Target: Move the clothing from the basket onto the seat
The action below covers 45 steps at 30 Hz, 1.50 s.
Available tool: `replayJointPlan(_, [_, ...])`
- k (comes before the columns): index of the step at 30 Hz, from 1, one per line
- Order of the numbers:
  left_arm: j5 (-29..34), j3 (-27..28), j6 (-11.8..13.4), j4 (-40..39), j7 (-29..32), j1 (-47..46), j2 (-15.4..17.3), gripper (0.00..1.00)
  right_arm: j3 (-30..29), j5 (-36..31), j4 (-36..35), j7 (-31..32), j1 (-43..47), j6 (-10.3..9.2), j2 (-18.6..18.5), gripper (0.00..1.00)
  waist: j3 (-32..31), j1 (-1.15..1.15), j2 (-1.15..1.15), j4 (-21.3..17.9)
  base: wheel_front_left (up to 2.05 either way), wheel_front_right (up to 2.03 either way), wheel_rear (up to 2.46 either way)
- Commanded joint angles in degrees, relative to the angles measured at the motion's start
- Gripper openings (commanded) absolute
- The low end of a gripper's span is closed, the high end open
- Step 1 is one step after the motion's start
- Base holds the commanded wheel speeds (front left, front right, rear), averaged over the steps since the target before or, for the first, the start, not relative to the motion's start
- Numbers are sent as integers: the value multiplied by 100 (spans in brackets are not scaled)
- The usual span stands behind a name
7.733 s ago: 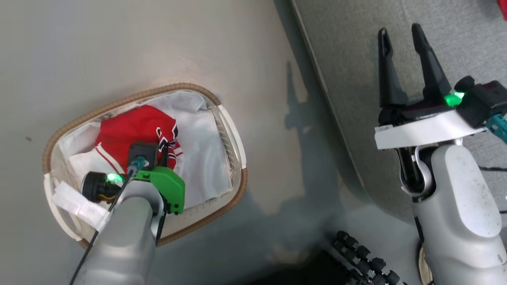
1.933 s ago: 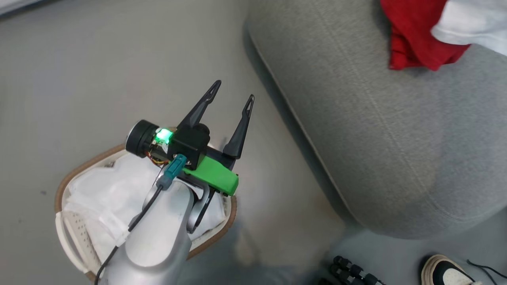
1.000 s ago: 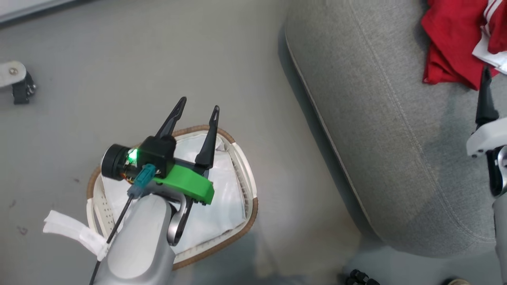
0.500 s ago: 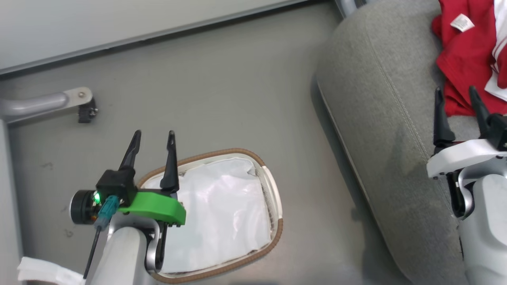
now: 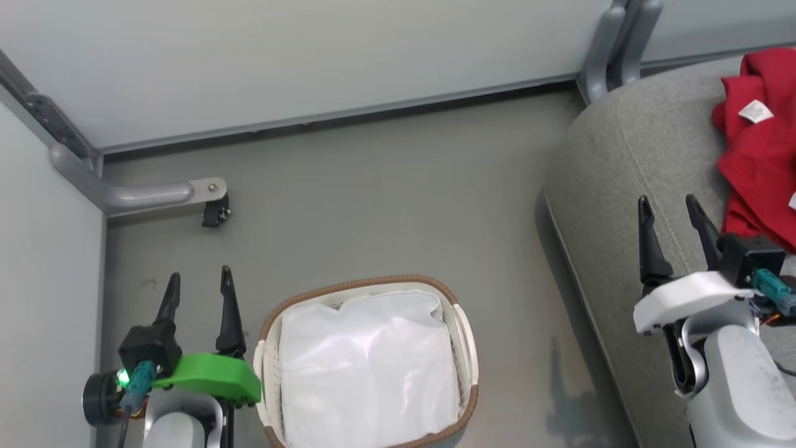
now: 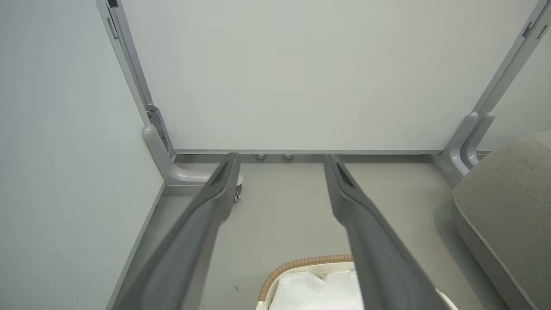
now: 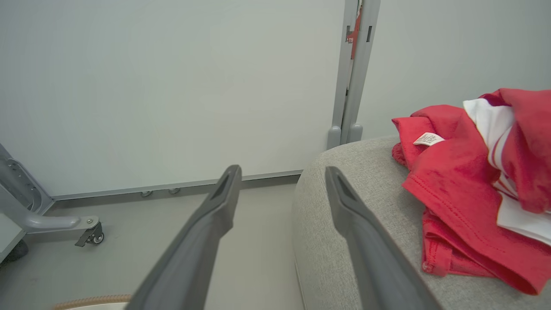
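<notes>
1. The clothing (image 5: pixel 755 143) is lying heaped, red and white, on the seat (image 5: pixel 612 180).
2. The basket (image 5: pixel 373 282) is sitting on the floor (image 5: pixel 373 186) beside the seat, showing just its white liner (image 5: pixel 367 367).
3. The right hand (image 5: pixel 667 202) is hovering over the seat near the heap, fingers apart, empty; the left hand (image 5: pixel 199 275) is hovering beside the basket, likewise apart and empty.
4. The transfer is looking finished; the next move is probably calling only for drawing both arms back to rest.
</notes>
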Motion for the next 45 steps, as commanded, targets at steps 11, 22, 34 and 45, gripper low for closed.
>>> replayJointPlan(11, [-130,172,-176,-9,4,653,12,100,112,8,28,-11,733,-8,82,100,-705,0,0,215,0,0,0])
replayJointPlan(22, [-653,236,-251,169,161,685,-17,0,98,430,199,192,768,0,176,0,-756,0,0,199,0,0,0])
replayJointPlan(34, [-1859,325,-321,-2,460,647,-13,0,149,1766,-53,475,914,-1,169,0,-776,0,0,190,0,0,0])
replayJointPlan(45, [-2827,422,-378,-118,717,590,-9,0,158,2827,-222,723,1002,-2,163,0,-794,0,0,182,0,0,0])
